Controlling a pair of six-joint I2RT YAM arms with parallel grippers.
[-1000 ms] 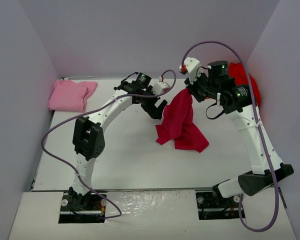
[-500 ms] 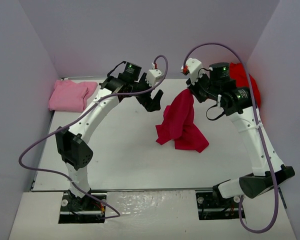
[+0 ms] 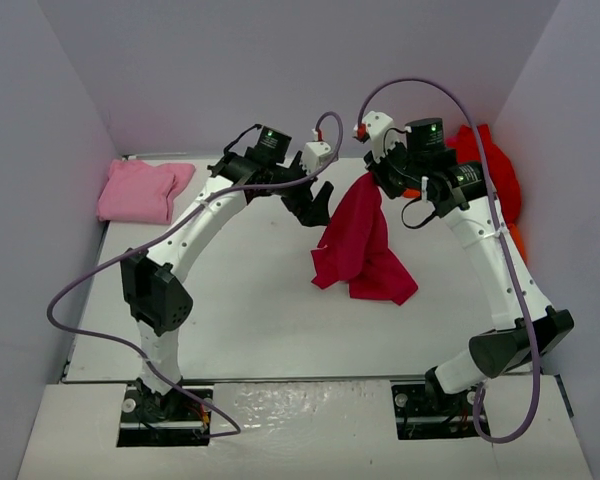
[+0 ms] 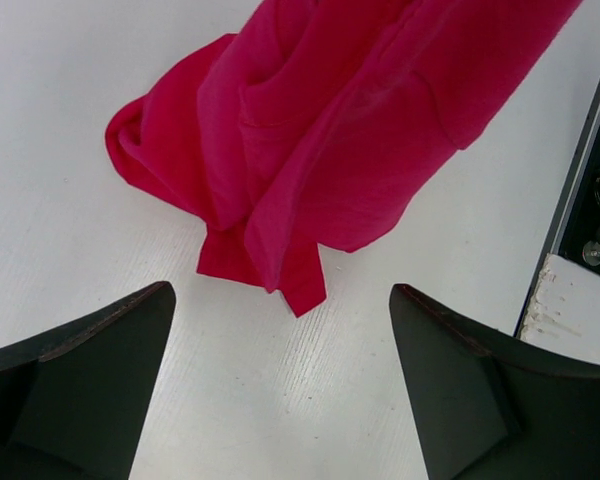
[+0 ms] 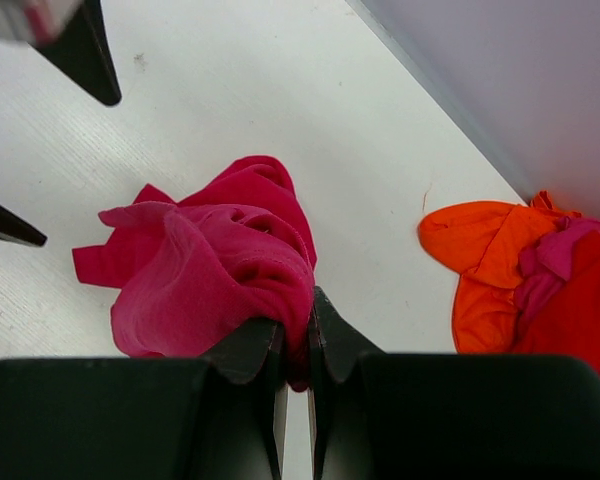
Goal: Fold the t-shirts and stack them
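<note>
A crimson-magenta t-shirt point(image 3: 363, 250) hangs from my right gripper point(image 3: 373, 182), which is shut on a bunched edge of it point(image 5: 215, 280). Its lower part rests crumpled on the white table point(image 3: 250, 300). My left gripper point(image 3: 316, 205) hovers open just left of the hanging cloth, holding nothing. In the left wrist view the shirt's lower corner point(image 4: 300, 285) lies on the table between and ahead of the spread jaws of the left gripper point(image 4: 280, 295). A folded light pink t-shirt point(image 3: 140, 190) lies at the far left. The red t-shirt point(image 3: 492, 170) and orange t-shirt point(image 5: 480, 260) are heaped at the far right.
Purple-grey walls point(image 3: 280, 70) close in the table on the left, back and right. Cables loop from both arms above the table. The left gripper's black fingertips point(image 5: 85, 55) show at the top left of the right wrist view.
The left arm has swung its elbow outward and kept its open gripper beside the hanging shirt. The right gripper has shifted slightly left, still gripping the shirt.
</note>
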